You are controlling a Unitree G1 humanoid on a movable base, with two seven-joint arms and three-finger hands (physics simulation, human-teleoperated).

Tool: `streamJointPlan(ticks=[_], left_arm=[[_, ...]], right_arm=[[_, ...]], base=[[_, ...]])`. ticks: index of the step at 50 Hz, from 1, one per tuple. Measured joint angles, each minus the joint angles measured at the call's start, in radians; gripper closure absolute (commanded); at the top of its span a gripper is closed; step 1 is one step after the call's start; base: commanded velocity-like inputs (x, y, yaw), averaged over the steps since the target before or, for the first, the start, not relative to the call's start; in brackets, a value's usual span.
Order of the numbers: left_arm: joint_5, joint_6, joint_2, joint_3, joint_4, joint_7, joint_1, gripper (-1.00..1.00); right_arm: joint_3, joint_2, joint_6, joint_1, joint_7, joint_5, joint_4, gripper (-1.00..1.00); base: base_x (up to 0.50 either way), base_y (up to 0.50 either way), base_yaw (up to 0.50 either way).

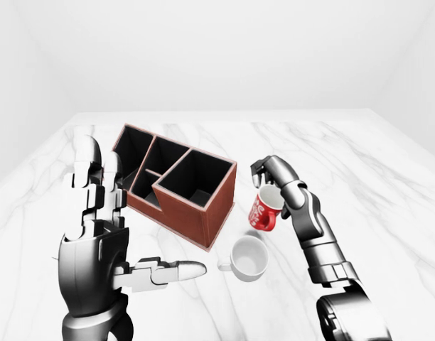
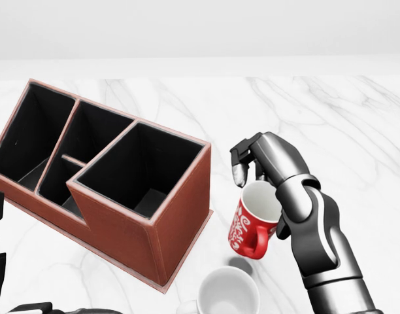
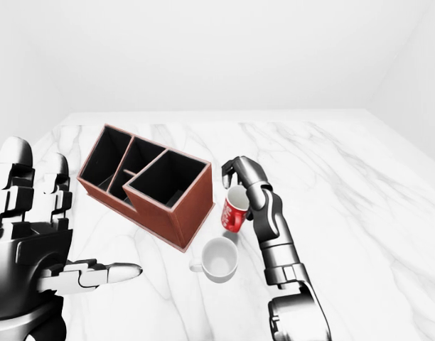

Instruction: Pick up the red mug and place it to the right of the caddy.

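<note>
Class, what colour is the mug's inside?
White inside the red mug, clearest in the head view.

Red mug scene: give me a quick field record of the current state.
red mug: tilted, off the table, shadow beneath
right hand: fingers closed round the mug's rim
left hand: open, raised, holds nothing
caddy: brown, on the marble table, compartments empty
white mug: upright on the table, below the red mug in the left-eye view
placement: red mug to the right of the caddy, not yet set down
</note>
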Motion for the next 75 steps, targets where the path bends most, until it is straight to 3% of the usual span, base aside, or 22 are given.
streamJointPlan(ticks=[25,49,75], left_arm=[[-0.004,0.0,-0.001,0.007,-0.011,-0.004,-0.001,-1.0],[-0.006,0.0,-0.004,0.014,-0.013,-0.008,-0.002,-1.0],[-0.007,0.0,-0.005,0.016,-0.017,-0.011,-0.002,-1.0]], right_arm=[[0.022,0.033,0.0,-0.051,-0.104,-0.002,0.108,1.0],[0.036,0.047,0.0,-0.122,-0.255,0.007,0.358,1.0],[0.044,0.063,-0.018,-0.198,-0.368,0.025,0.561,1.0]], base=[[0.0,0.0,0.0],[0.0,0.0,0.0],[0.0,0.0,0.0]])
